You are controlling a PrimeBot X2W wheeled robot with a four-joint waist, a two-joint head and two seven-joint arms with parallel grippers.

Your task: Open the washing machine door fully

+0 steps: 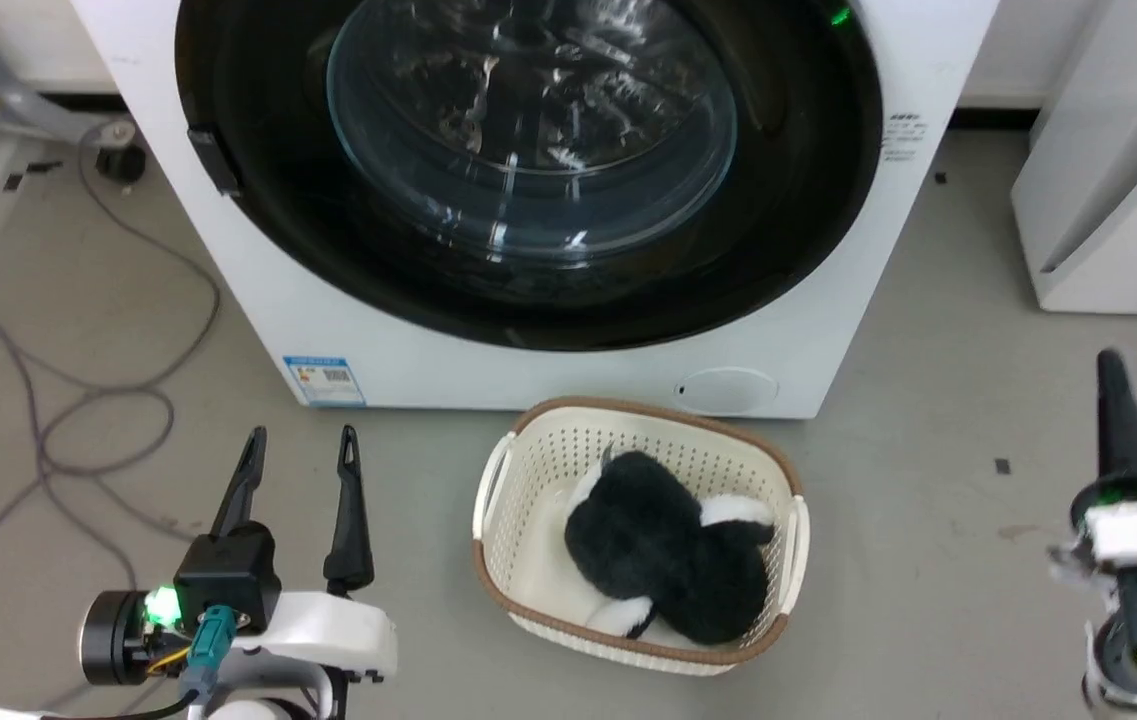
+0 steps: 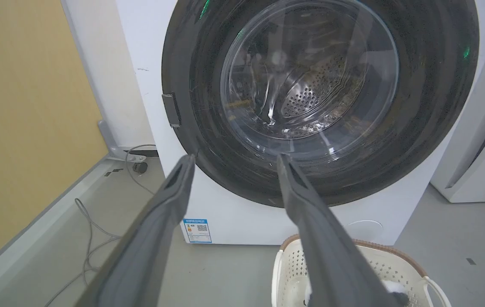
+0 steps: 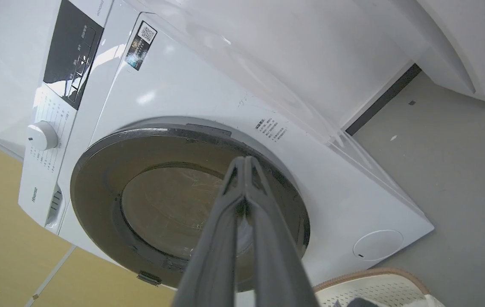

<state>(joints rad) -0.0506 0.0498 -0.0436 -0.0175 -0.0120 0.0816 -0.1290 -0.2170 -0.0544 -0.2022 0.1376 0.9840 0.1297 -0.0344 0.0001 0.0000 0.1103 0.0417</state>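
Note:
The washing machine door [image 1: 348, 230] is a round glossy black disc with a clear glass bowl at its centre, lying flat against the white washer front. The same door [image 2: 208, 140] faces me in the left wrist view, with a small dark handle [image 2: 171, 110] on its left rim, and the door [image 3: 106, 170] appears tilted in the right wrist view. My left gripper [image 1: 300, 440] hovers open over the floor at lower left, well short of the washer, holding nothing. At lower right my right gripper [image 1: 1111, 362] is shut and holds nothing; its tips [image 3: 244, 160] press together.
A cream basket [image 1: 528, 450] holding a black and white plush toy [image 1: 663, 545] sits on the floor right before the washer. Grey cables [image 1: 78, 400] loop at left. A white appliance [image 1: 1108, 200] stands to the right. A yellow wall panel [image 2: 20, 128] borders the left.

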